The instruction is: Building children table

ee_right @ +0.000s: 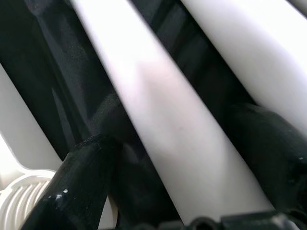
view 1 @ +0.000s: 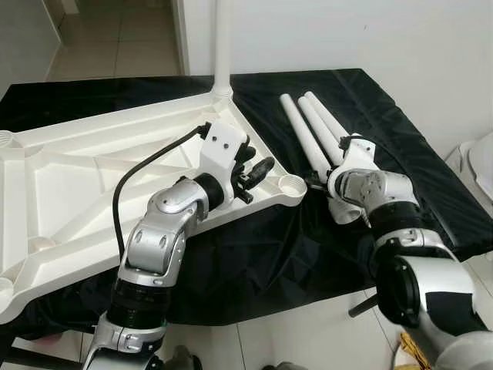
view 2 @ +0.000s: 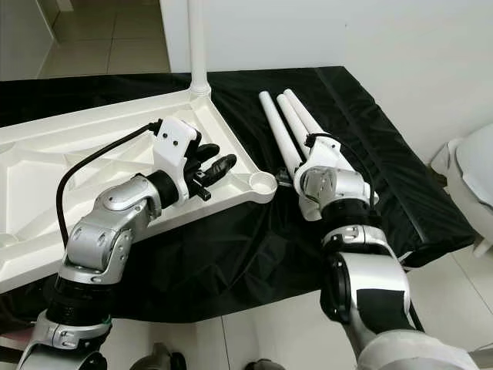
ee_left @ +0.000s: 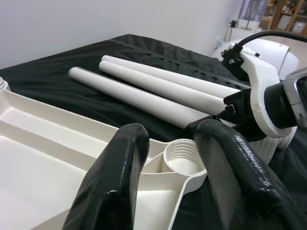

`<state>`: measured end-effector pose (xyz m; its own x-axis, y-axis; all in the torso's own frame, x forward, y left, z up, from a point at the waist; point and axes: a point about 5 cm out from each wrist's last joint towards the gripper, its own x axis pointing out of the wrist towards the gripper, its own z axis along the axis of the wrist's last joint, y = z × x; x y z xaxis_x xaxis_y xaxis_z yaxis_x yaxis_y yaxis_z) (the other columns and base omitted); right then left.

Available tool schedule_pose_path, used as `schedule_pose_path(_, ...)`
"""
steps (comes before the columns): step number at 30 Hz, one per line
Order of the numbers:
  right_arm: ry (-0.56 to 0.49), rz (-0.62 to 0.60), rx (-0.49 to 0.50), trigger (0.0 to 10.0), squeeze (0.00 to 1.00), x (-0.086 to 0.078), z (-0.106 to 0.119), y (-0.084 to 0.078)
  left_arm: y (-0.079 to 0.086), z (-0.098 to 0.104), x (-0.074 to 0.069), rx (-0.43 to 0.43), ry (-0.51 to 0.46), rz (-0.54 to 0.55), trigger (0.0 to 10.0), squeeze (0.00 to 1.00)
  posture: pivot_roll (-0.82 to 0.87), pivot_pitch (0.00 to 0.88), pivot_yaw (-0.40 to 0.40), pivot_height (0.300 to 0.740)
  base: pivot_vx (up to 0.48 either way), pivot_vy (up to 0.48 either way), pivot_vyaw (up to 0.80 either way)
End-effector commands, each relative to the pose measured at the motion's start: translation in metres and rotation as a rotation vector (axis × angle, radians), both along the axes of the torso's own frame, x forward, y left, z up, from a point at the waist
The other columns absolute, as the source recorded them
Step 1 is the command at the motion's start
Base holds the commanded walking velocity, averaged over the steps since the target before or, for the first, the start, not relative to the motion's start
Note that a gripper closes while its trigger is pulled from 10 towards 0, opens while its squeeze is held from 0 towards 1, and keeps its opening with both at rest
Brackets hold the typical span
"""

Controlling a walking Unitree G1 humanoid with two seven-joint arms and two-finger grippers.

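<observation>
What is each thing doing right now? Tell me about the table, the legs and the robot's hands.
Tabletop: upside down on the black cloth, one leg already standing in a corner.
Corner socket: empty.
Three loose legs: lying side by side.
Left gripper: open, over the tabletop's rim.
Right gripper: open, straddling one loose leg.

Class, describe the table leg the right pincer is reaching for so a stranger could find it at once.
Start at the black cloth covering the work surface, right of the upturned white tabletop. Three white legs lie there side by side. The one meant is nearest the tabletop's threaded corner socket, with the right pincer straddling its near end.
</observation>
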<state>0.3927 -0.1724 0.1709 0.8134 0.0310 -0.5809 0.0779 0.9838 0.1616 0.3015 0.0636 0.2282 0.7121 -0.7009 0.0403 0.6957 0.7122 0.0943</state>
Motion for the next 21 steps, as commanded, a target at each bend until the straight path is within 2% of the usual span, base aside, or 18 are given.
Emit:
schedule_pose_path(1, 0.165, 0.009, 0.03, 10.0, 0.0, -0.014, -0.035, 0.001, 0.001, 0.0, 0.0, -0.003, 0.001, 0.073, 10.0, 0.0, -0.04, 0.096, -0.04, 0.74, 0.0, 0.0, 0.0)
schedule_pose_path(2, 0.174, 0.015, 0.005, 6.4, 0.0, -0.014, -0.037, -0.001, 0.001, 0.001, 0.001, -0.004, -0.004, 0.077, 10.0, 0.0, -0.04, 0.098, -0.044, 0.74, 0.0, 0.0, 0.0)
schedule_pose_path(4, 0.174, 0.015, 0.005, 6.4, 0.0, -0.014, -0.037, -0.001, 0.001, 0.001, 0.001, -0.004, -0.004, 0.077, 10.0, 0.0, -0.04, 0.098, -0.044, 0.74, 0.0, 0.0, 0.0)
schedule_pose_path(5, 0.179, 0.017, 0.002, 2.9, 0.0, -0.014, -0.038, -0.001, 0.001, 0.001, 0.001, -0.004, -0.004, 0.079, 10.0, 0.0, -0.05, 0.098, -0.048, 0.74, 0.0, 0.0, 0.0)
schedule_pose_path(6, 0.197, 0.0, 0.01, 0.0, 0.0, -0.015, -0.04, -0.002, 0.001, 0.001, 0.001, -0.005, -0.005, 0.081, 10.0, 0.0, -0.04, 0.098, -0.05, 0.74, 0.0, 0.0, 0.0)
schedule_pose_path(14, 0.181, 0.009, 0.027, 0.0, 0.0, -0.012, -0.036, 0.0, 0.002, 0.002, 0.001, -0.003, -0.012, 0.091, 10.0, 0.0, -0.04, 0.093, -0.052, 0.74, 0.0, 0.0, 0.0)
schedule_pose_path(19, 0.075, 0.013, 0.072, 0.0, 0.0, -0.002, -0.018, 0.003, 0.001, 0.001, 0.001, -0.008, -0.013, 0.082, 10.0, 0.0, -0.04, 0.078, -0.052, 0.74, 0.0, 0.0, 0.0)
schedule_pose_path(21, 0.006, 0.04, 0.126, 0.0, 0.0, 0.003, -0.006, 0.007, 0.003, 0.0, 0.003, 0.005, -0.015, 0.084, 10.0, 0.0, -0.04, 0.074, -0.051, 0.74, 0.0, 0.0, 0.0)
